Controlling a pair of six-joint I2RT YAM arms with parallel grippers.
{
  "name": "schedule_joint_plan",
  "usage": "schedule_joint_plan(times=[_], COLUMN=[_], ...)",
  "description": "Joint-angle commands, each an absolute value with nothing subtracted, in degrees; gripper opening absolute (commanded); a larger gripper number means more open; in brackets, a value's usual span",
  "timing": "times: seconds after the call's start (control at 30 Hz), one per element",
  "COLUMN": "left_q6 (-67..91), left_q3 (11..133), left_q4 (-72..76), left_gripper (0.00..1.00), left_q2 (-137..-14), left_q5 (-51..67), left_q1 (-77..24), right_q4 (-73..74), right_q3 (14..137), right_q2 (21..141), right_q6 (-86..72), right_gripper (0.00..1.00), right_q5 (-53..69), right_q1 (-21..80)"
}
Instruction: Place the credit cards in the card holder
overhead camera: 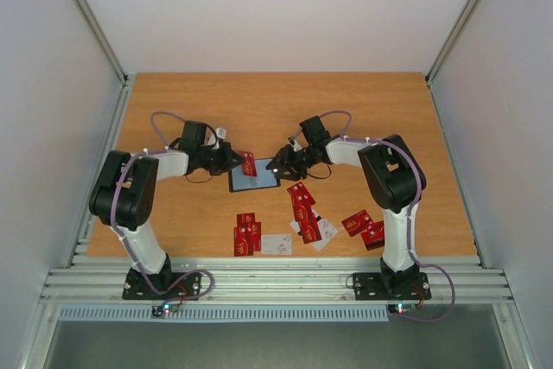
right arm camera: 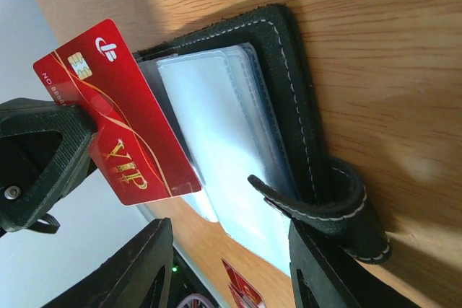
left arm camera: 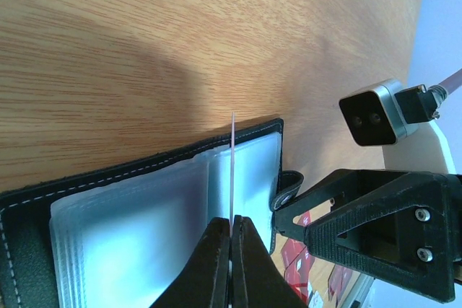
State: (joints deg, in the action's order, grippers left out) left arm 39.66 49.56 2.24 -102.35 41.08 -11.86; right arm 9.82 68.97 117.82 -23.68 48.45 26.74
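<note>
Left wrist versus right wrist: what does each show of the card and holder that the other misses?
Only left wrist: the card edge-on, a thin line pinched in the left gripper's shut jaws, standing over the clear sleeves; also the right arm's camera.
Only right wrist: the card's red face with chip and VIP lettering, and the right gripper's jaws standing apart.
Both: the open holder on the table, its snap tab, and spare red cards beyond.

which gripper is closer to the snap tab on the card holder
Right. The right gripper sits at the snap tab; the left gripper holds a red card over the pockets.
</note>
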Motion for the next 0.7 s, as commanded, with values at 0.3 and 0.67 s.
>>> schedule_joint_plan(times=[0.3,0.67], left_q6=[36.3,38.2], left_q3=[49.2,49.3], left_q4=[3.2,6.6], left_gripper=[0.00,0.00], left_q2=[-100.9,-103.4], left_q5=[37.9,39.4], left_q1=[-11.7,-12.2], right_q4=[10.1,10.4], right_q3=[68.4,68.7], right_q2=[119.1,119.5], right_q6=[-22.6,-22.6], right_gripper=[0.45,0.45], right_q5=[48.6,48.9], right_q1=[26.8,26.8])
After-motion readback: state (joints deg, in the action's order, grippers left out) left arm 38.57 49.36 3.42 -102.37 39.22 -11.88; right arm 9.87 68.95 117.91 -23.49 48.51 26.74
